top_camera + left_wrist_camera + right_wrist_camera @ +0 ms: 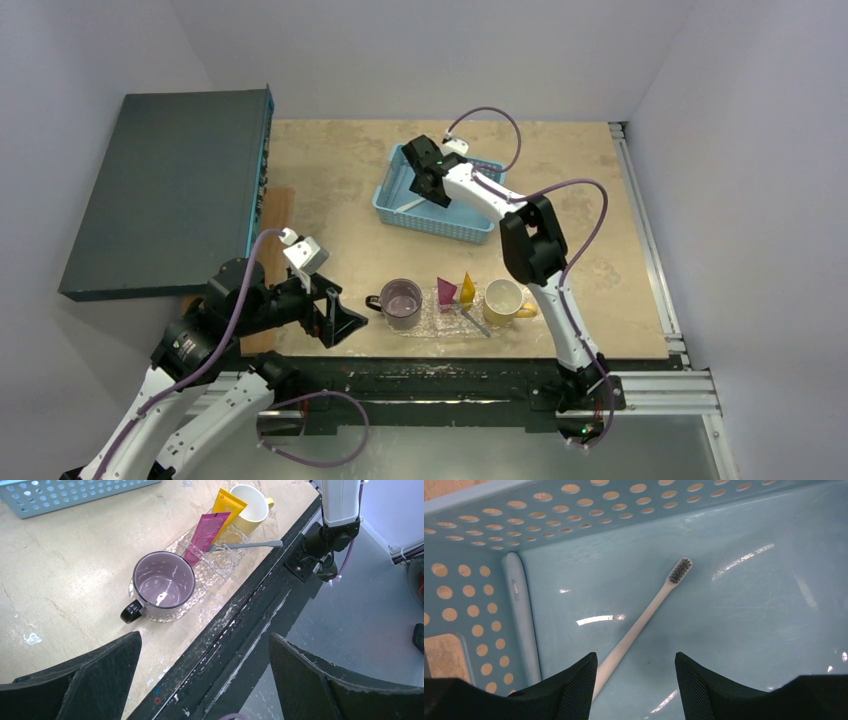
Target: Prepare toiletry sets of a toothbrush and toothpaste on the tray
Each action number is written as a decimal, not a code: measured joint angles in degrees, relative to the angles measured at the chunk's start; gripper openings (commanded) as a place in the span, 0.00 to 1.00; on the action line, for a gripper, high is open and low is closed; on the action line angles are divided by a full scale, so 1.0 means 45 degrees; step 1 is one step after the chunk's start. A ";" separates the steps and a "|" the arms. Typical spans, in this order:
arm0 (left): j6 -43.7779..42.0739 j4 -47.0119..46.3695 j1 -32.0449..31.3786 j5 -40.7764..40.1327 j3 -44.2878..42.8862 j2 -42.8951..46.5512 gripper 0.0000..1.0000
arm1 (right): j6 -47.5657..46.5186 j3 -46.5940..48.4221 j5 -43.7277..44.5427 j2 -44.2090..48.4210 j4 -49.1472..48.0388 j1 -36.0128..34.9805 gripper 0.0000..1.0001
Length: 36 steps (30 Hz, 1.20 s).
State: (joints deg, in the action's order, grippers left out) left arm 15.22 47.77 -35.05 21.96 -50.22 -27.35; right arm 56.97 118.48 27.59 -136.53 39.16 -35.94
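- The right gripper (634,680) hangs inside the light-blue perforated basket (440,226), its jaws apart and holding nothing.
- Right below that gap lies a white toothbrush (644,615) flat on the basket floor. Its handle end runs in between the fingertips and its bristle head points away from them.
- The basket sits at the far middle of the table (330,180), and a blue-grey handle also lies in it, along a side wall.
- The left gripper (205,680) hovers at the near left edge of the table, its jaws wide apart and empty, well apart from every task item.
- Just right of it, near the table's front edge, lies the clear crinkled tray (210,575).
- A purple mug (162,582) stands on the tray's left end, and a yellow mug (252,507) stands at its right end.
- Between the mugs, a pink tube (207,535) and a yellow-orange tube (227,507) stand tilted side by side on the tray.
- A second toothbrush (245,545) lies with its head beside the pink tube, and its handle sticks out past the tray's near edge.
- A dark flat box (170,190) rests at the far left.
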 measured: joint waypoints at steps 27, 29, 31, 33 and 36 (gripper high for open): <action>0.0000 0.0024 0.0000 -0.0083 0.0000 0.0053 0.98 | 0.0112 0.1088 0.0423 -0.1088 0.0073 -0.0005 0.69; 0.0000 0.0024 0.0000 -0.0083 0.0000 0.0058 0.98 | -0.0782 0.1103 0.0389 -0.1088 0.0063 -0.0005 0.69; 0.0000 0.0024 0.0000 -0.0087 0.0000 0.0058 0.98 | -0.1632 0.1117 0.0321 -0.1093 0.0092 0.0000 0.69; 0.0000 0.0024 0.0000 -0.0087 0.0000 0.0058 0.98 | -0.2438 0.1117 0.0287 -0.1112 0.0131 0.0000 0.69; 0.0000 0.0024 0.0000 -0.0092 0.0000 0.0058 0.98 | -0.3259 0.1117 0.0267 -0.1161 0.0165 0.0000 0.67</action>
State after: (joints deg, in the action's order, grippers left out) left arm 15.22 47.88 -35.05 21.54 -50.22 -27.09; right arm 42.30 123.50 28.80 -141.75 39.90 -35.94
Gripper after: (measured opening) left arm 0.979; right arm 0.687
